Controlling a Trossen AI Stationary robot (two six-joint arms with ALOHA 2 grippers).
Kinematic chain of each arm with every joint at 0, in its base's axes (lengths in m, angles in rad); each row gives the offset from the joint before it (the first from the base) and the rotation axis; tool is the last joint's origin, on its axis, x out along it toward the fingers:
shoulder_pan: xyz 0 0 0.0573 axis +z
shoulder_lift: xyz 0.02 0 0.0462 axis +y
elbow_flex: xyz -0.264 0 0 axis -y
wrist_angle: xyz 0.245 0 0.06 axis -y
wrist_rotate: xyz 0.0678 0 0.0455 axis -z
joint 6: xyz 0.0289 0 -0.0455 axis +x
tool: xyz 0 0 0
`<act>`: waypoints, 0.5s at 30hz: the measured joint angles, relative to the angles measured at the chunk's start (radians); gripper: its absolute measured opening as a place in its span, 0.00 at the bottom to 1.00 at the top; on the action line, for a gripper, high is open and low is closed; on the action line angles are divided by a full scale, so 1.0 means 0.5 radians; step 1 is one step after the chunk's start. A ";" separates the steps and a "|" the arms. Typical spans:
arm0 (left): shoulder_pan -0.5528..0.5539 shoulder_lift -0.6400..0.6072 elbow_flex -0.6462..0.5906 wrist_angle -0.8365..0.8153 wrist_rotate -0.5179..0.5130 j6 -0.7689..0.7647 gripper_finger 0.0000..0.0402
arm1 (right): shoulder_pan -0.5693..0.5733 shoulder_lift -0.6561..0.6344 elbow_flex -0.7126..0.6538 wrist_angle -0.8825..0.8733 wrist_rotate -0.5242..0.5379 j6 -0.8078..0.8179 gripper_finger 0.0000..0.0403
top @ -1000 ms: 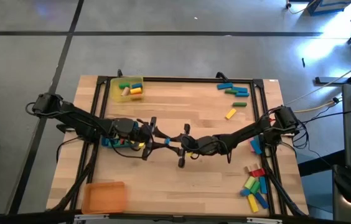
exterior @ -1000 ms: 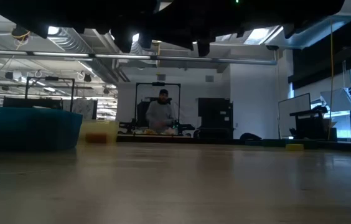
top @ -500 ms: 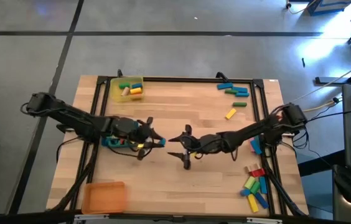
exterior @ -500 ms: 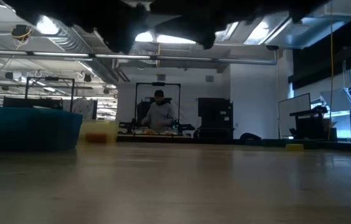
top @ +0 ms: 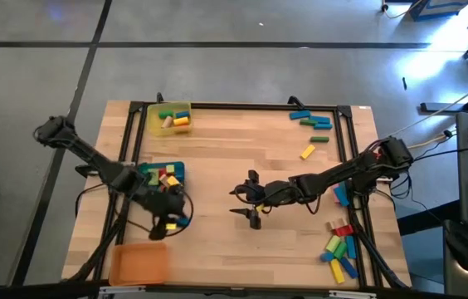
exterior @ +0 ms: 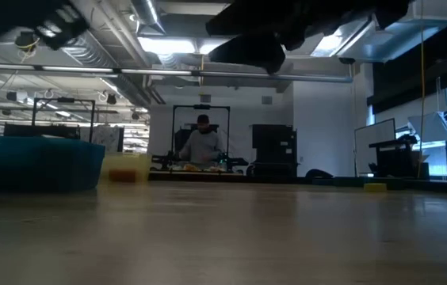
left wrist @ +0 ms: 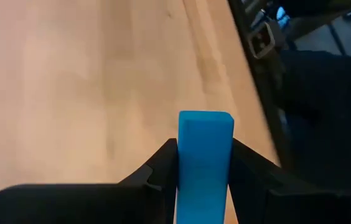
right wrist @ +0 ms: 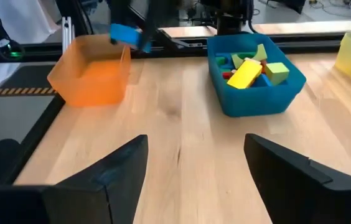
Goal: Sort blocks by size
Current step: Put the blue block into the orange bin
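A blue block (left wrist: 205,163) is gripped in the left gripper (top: 170,223) jaws, between blue tray (top: 177,169) and orange tray (top: 138,263). The right gripper (top: 245,202), jaws open, is held over the bare wooden worktop (top: 242,133) centre.

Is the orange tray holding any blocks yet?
No: in the right wrist view the orange tray looks bare inside, while the blue tray holds several blocks.

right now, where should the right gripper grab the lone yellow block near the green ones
Mid-length, across its long sides, straight down from above. The yellow block lies flat, slanted, touching nothing, so turn the right gripper to match.
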 joint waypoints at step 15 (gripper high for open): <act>-0.806 0.263 0.010 -0.034 -0.134 -1.215 0.23 | 0.001 0.135 -0.002 0.008 -0.041 0.353 0.67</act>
